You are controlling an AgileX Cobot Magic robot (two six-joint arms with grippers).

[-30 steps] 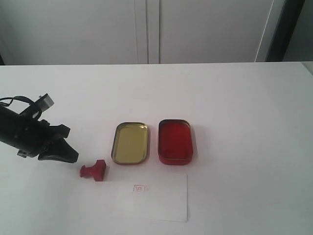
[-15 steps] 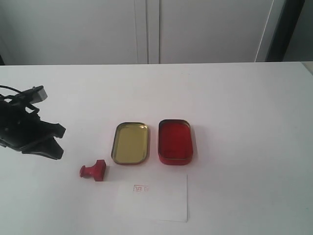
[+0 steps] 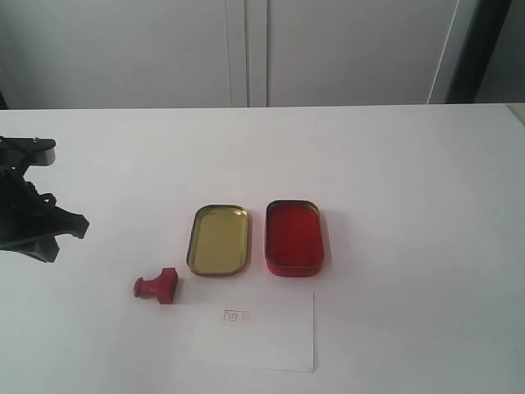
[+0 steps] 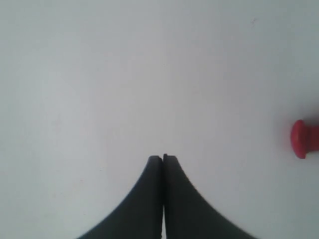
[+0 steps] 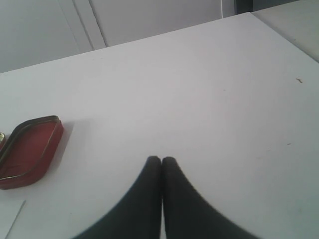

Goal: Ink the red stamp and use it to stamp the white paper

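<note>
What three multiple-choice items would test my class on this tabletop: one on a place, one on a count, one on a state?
1. Where is the red stamp?
A. on the table, beside the white paper
B. on that paper
C. held in a gripper

2. How many open tins are on the table?
A. one
B. two
C. four

3. How is the left gripper?
A. wide open
B. shut on the stamp
C. shut and empty

Answers:
1 A: the stamp lies on bare table off the paper's corner.
2 B: a red tin and a gold tin sit side by side.
3 C: the fingers meet, with the stamp lying apart.
</note>
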